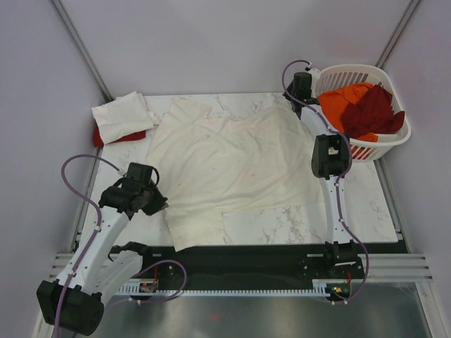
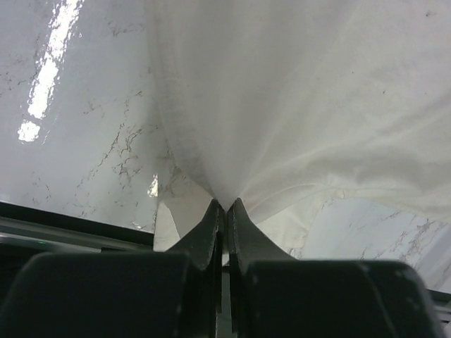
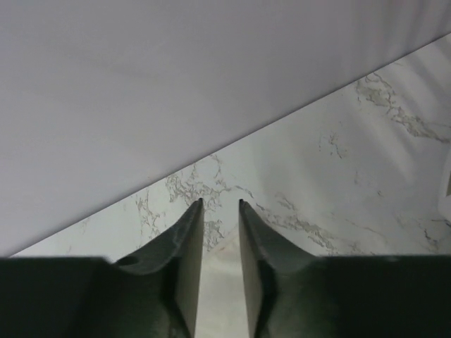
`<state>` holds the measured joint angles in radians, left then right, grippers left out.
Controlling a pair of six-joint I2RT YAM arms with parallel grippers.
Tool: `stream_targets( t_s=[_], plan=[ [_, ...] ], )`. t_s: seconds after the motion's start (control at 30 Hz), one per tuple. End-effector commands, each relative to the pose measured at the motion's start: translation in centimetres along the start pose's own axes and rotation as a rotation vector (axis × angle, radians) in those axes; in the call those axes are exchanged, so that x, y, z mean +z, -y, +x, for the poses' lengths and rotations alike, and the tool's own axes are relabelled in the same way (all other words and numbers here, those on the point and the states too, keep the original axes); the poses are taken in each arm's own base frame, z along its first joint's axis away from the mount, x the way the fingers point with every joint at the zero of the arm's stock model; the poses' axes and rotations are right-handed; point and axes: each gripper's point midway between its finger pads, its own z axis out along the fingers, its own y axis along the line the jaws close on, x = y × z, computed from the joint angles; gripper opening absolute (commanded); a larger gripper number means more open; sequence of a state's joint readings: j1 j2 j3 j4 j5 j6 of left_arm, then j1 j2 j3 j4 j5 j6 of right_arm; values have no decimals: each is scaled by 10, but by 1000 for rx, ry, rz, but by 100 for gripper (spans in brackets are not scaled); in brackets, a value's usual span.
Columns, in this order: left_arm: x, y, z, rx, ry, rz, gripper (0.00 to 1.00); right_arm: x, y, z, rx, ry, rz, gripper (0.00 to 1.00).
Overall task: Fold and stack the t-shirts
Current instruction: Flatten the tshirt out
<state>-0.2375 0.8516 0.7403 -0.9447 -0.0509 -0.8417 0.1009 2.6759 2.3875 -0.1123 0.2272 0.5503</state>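
we see a cream t-shirt (image 1: 232, 158) spread wide over the marble table (image 1: 282, 222). it is wrinkled, and it covers most of the surface from the far edge down toward the near left, with bare marble showing at the near right. the left gripper (image 2: 225, 206) is clamped on the shirt's left edge. in the left wrist view its two dark fingers (image 2: 204, 236) meet with no gap, and the cloth gathers to a point between them, with pleats fanning away from the pinch. in the top view that pinch sits at the shirt's left side, in the near half of the table. the fabric there looks raised a little off the marble, though we cannot tell how far.

the right gripper (image 3: 220, 204) is near the far right corner of the table, just beside the white laundry basket (image 1: 394, 141). its fingers stand a narrow gap apart and grip nothing. between them we see the cream shirt's edge and some marble, and beyond that the pale back wall (image 3: 176, 84).

the basket holds an orange garment (image 1: 345, 102) and a dark red garment (image 1: 373, 113), heaped loosely. at the far left corner a folded white shirt (image 1: 121, 114) lies on top of a red garment (image 1: 123, 136), whose near edge shows from under it. that pile sits just beside the cream t-shirt's far left corner.
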Motion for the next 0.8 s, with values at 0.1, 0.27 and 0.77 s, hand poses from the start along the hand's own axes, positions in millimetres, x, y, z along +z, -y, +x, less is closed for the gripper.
stream_targets(
  t_s=[0.1,0.27,0.77],
  plan=[
    [-10,3,-4,-51,12,2,2,0,70,-54,44,160,247,49],
    [-19,8,-8,-33,34,36,44,-36,53,-94,48,183,211,75],
    [-3,50,-56,45,157,113,82,-196,-60,-80,-71,31,-173,97]
  ],
)
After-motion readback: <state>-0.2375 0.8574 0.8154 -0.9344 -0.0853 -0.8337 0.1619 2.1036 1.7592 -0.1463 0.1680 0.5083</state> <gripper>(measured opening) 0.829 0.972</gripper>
